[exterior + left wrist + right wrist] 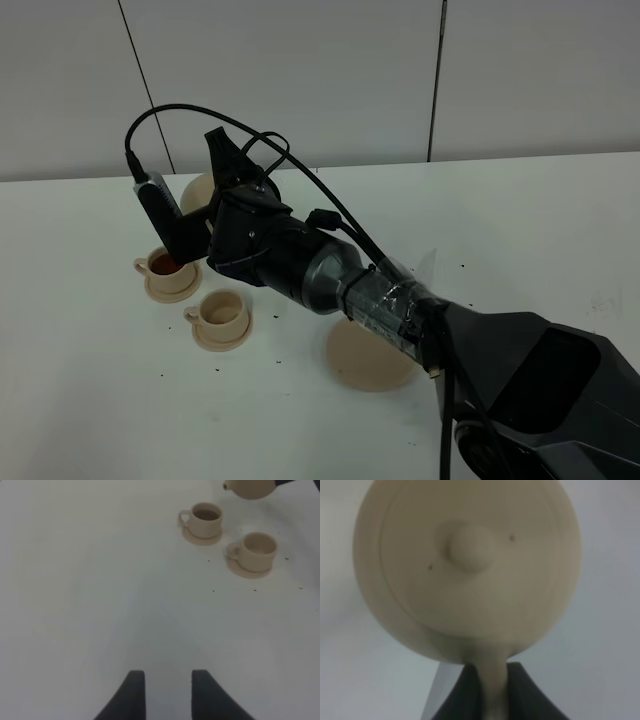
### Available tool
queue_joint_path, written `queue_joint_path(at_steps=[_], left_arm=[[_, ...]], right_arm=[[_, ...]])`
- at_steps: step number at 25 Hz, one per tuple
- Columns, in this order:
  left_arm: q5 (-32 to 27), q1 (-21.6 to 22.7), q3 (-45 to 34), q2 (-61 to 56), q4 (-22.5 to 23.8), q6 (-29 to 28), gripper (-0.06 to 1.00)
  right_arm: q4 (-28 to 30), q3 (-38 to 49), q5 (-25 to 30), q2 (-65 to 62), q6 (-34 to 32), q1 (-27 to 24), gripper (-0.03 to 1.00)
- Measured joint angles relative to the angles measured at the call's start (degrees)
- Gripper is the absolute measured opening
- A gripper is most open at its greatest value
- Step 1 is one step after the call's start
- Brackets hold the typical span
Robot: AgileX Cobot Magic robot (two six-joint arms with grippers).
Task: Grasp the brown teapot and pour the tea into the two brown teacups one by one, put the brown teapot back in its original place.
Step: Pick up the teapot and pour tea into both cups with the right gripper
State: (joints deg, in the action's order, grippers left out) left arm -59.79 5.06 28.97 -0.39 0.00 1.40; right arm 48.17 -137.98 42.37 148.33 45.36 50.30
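The right arm is stretching from the right side across the white bench [80,400] toward the far left, with its wrist held high. The right gripper [492,695] is pinching the straight handle of the squat round beige clay teapot [197,190], which is hanging in the air just beyond the small beige clay cup holding dark tea [167,266]. The matching empty cup [222,312] is sitting just beside that one. The wide flat beige saucer [365,360] is lying partly hidden under the forearm. The left gripper [167,695] is hovering with its jaws spread over the bench, well apart from both cups.
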Motion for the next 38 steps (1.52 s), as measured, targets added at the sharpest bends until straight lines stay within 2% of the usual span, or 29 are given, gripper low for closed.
queue_joint_path(at_steps=[8,14,22,29,38], left_arm=[[0.0,0.0,0.0,0.0,0.0,-0.05,0.3],[0.0,0.0,0.0,0.0,0.0,-0.05,0.3],[0.0,0.0,0.0,0.0,0.0,-0.05,0.3],[0.0,0.0,0.0,0.0,0.0,-0.05,0.3],[0.0,0.0,0.0,0.0,0.0,-0.05,0.3]], right_arm=[[-7.75,0.0,3.44,-2.41,-0.16,0.0,0.09],[-12.82,0.0,7.92,-2.64,-4.54,0.0,0.09],[-20.47,-0.15,10.41,-4.44,-6.76,0.0,0.09],[-29.71,-5.6,16.01,-4.43,-9.03,0.0,0.09],[-34.75,-8.01,22.5,-4.43,-16.33,0.0,0.09]])
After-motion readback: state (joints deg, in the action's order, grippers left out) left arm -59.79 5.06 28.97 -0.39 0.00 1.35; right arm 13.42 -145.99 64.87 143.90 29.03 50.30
